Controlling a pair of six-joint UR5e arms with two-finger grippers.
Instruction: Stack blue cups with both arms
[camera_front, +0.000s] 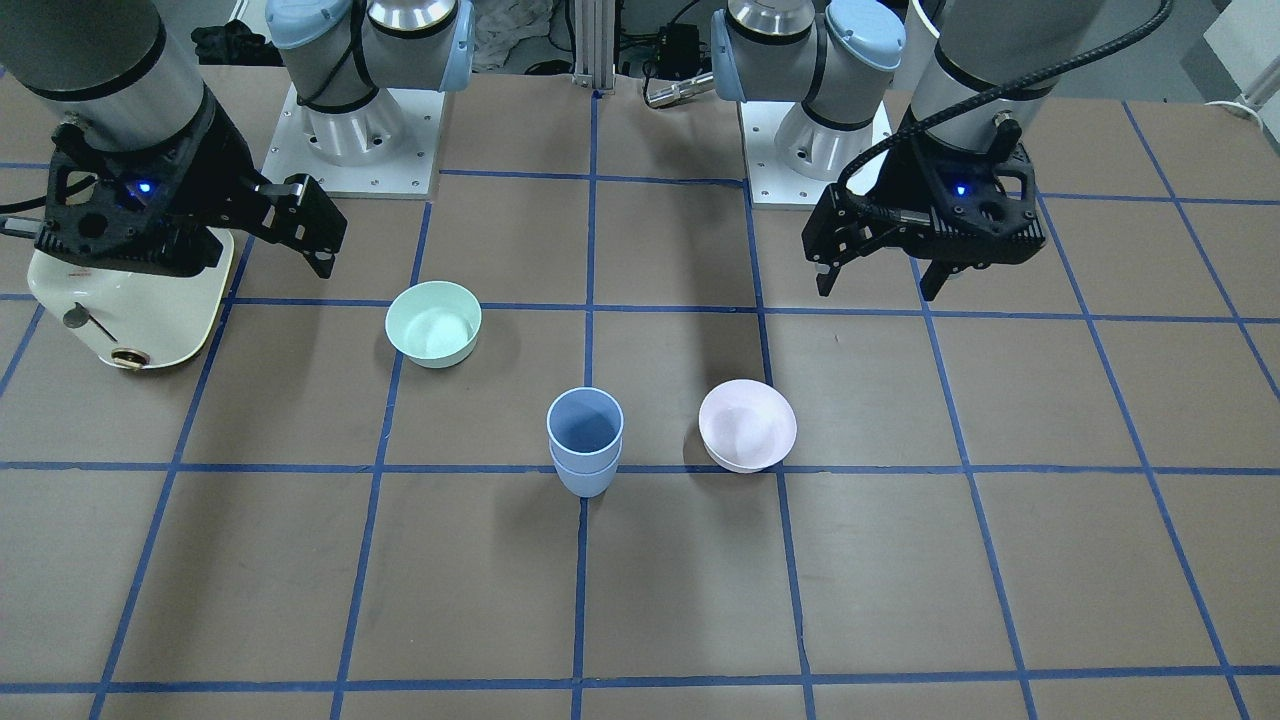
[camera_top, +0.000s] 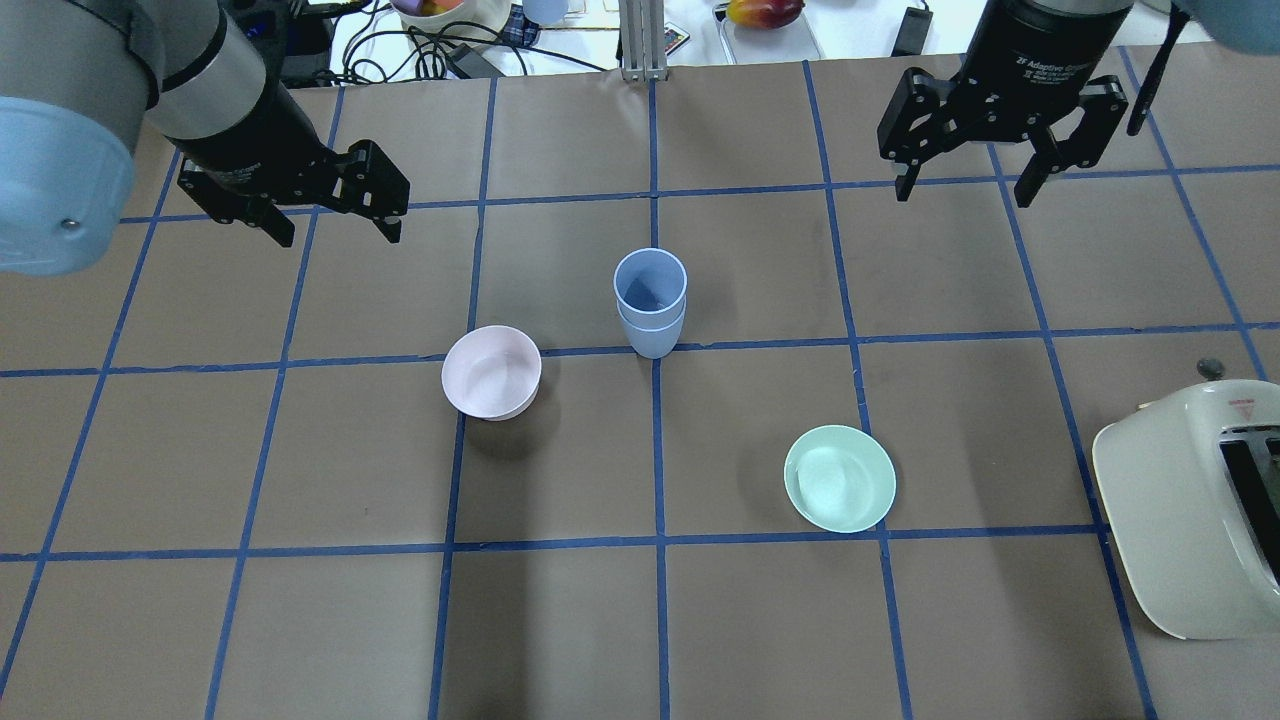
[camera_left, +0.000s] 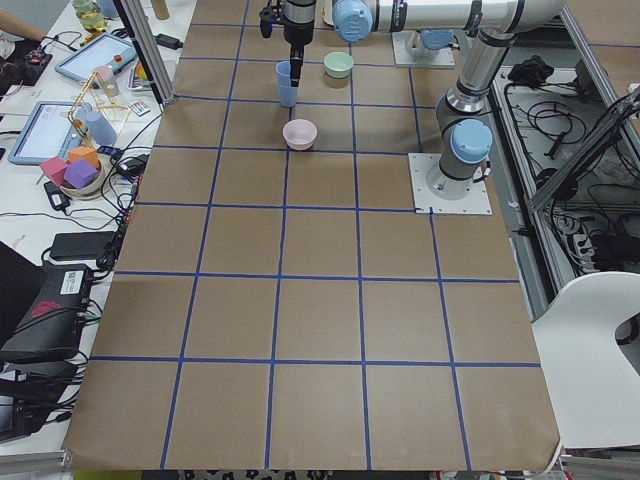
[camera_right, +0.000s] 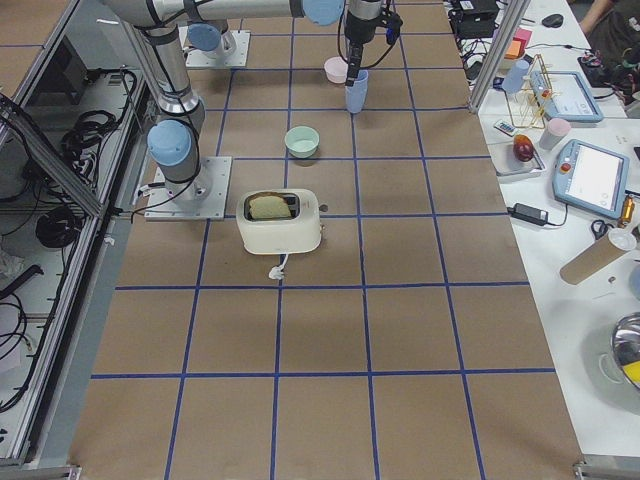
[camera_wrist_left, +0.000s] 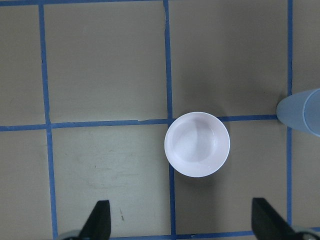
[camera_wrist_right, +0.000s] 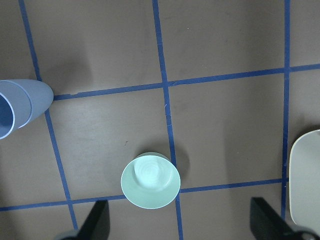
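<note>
The two blue cups (camera_top: 650, 300) stand nested one inside the other, upright, near the middle of the table; they also show in the front view (camera_front: 585, 440). My left gripper (camera_top: 338, 232) hangs open and empty above the table, to the left of the cups. My right gripper (camera_top: 962, 195) hangs open and empty, to the right of them. The left wrist view shows open fingers (camera_wrist_left: 100, 222) and a cup's edge (camera_wrist_left: 302, 112). The right wrist view shows the stacked cups (camera_wrist_right: 22, 107) at its left edge.
A pale pink bowl (camera_top: 491, 372) sits just left of the cups. A mint-green bowl (camera_top: 839, 478) sits nearer the robot, to the right. A cream toaster (camera_top: 1190, 510) stands farther right on the table. Clutter lies beyond the table's far edge.
</note>
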